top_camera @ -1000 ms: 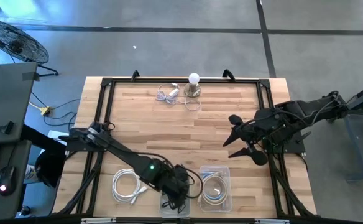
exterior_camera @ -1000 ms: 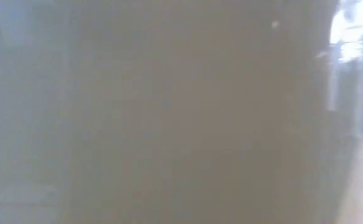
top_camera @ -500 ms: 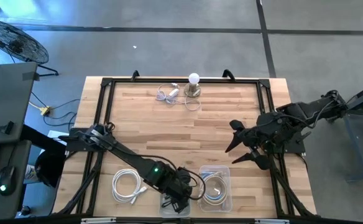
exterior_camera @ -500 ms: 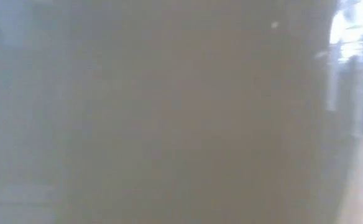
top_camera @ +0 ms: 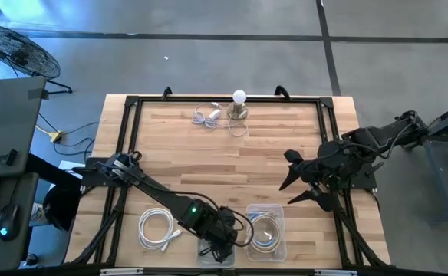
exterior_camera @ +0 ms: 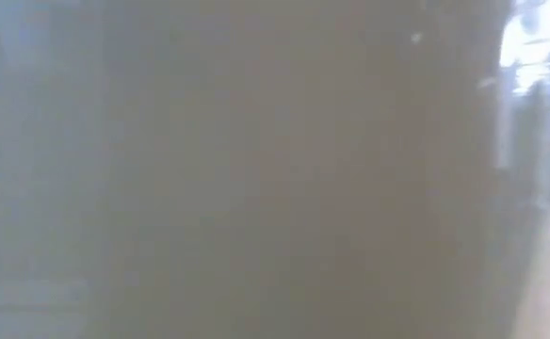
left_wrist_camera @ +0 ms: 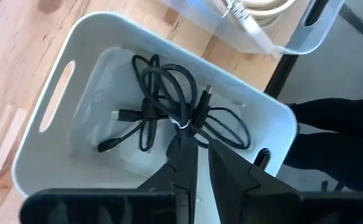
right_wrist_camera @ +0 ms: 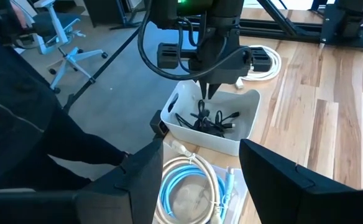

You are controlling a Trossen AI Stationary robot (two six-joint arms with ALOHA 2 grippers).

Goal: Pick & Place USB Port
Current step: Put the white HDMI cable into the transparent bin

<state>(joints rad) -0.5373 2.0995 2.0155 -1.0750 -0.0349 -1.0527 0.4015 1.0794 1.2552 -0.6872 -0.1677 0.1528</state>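
Note:
A black USB cable (left_wrist_camera: 169, 93), bundled with a white tie, lies in a white handled bin (left_wrist_camera: 63, 68) at the table's near edge, left of centre (top_camera: 205, 255). My left gripper (left_wrist_camera: 198, 142) points down into the bin, with its fingers nearly together above the bundle; it also shows in the right wrist view (right_wrist_camera: 204, 93). My right gripper (top_camera: 289, 175) hovers half open and empty over the table's right side, facing the bin (right_wrist_camera: 243, 134). The low view shows only a blurred surface. My left gripper holds nothing, its two fingertips just above the black cable's bundle. The fingers come from above, pointing down. The cable's loops and plugs lie on the bin's floor (left_wrist_camera: 116, 146).
A clear container (top_camera: 279, 213) with coiled white and blue cables stands right of the bin. A white coiled cable (top_camera: 155, 228) lies left of it. A bulb on a stand (top_camera: 239, 103) and a white adapter cable (top_camera: 207, 115) sit at the far edge. The table's middle is bare wood.
My left gripper has shifted a little toward the table's near edge, staying over the white bin. My right arm has drawn back slightly toward the table's right and near edges, its fingers still half open.

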